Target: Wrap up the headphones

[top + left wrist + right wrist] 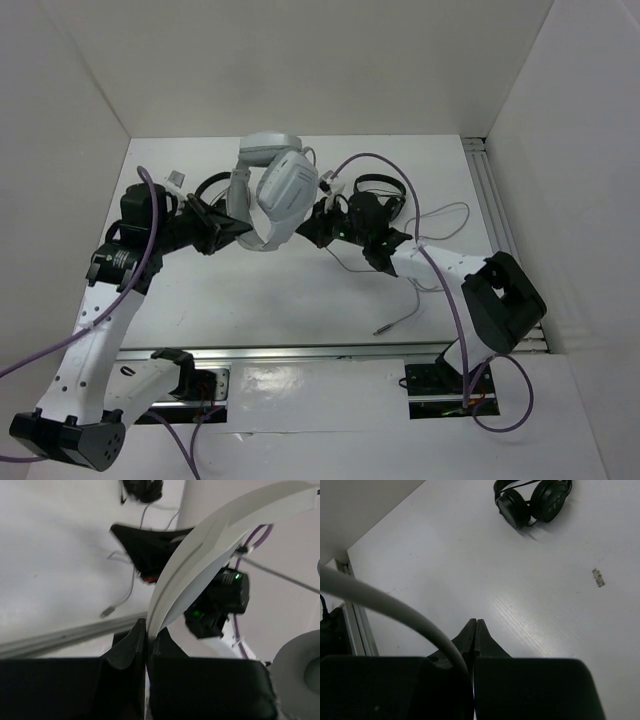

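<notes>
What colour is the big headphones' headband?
Light grey-white headband, best seen in the left wrist view.

Field notes. I see a white tabletop (300, 300) boxed in by plain white walls (300, 60).
- Black on-ear headphones (532, 502) lie flat toward the back left, cups side by side.
- A second black pair (142, 489) sits toward the back right.
- An aluminium rail (330, 352) runs along the near edge.
- A small grey scuff (597, 577) marks the surface.

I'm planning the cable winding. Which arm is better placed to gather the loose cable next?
Probably right. The left gripper is clamped on the headphones, holding them; the right gripper sits shut on the side where the cable trails across the table.
</notes>
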